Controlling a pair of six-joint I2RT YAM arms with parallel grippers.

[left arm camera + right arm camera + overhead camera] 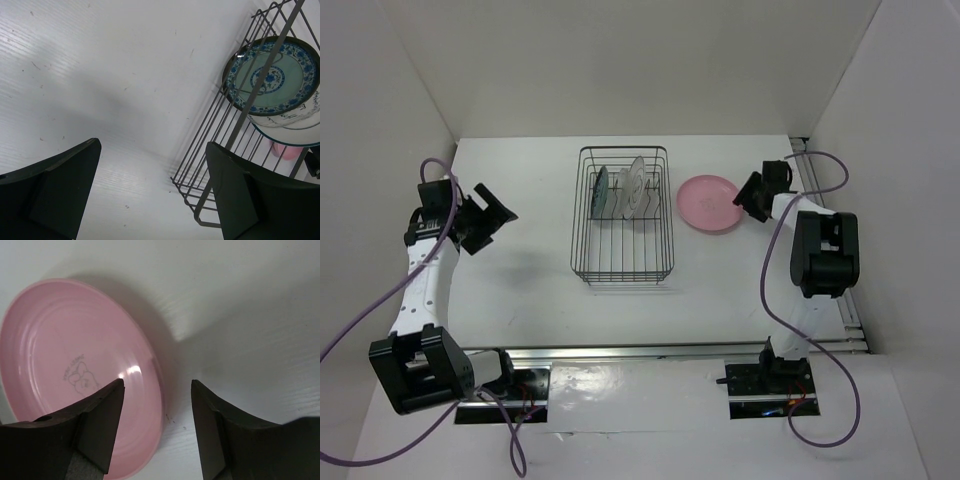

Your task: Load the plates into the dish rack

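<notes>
Plainly, the right gripper (756, 192) (156, 386) had its jaws parted about halfway, gripping nothing. They straddled the near rim of the pink plate (709, 203) (65, 355): one finger (102, 420) hung over the plate's inner face and the other over bare table (520, 290) just beside the rim. Whether either finger touched the plate could not be told from the wrist view. The pink plate lay flat on the table, right way up, just to the right of the dish rack (620, 255) and outside it.

The left gripper (492, 222) (152, 145) was held well to the left of the rack with its jaws spread fully wide and nothing between them; mostly table showed in the gap, with a corner of the rack.

Inside the rack, toward its far end, the teal-green patterned plate (601, 190) (272, 75) stood on edge among the prongs. Close behind it in the left wrist view stood the white plate (300, 116) with its line drawing. From above, the paler plates (633, 188) beside the teal one also stood upright, though they could not be told apart there.
</notes>
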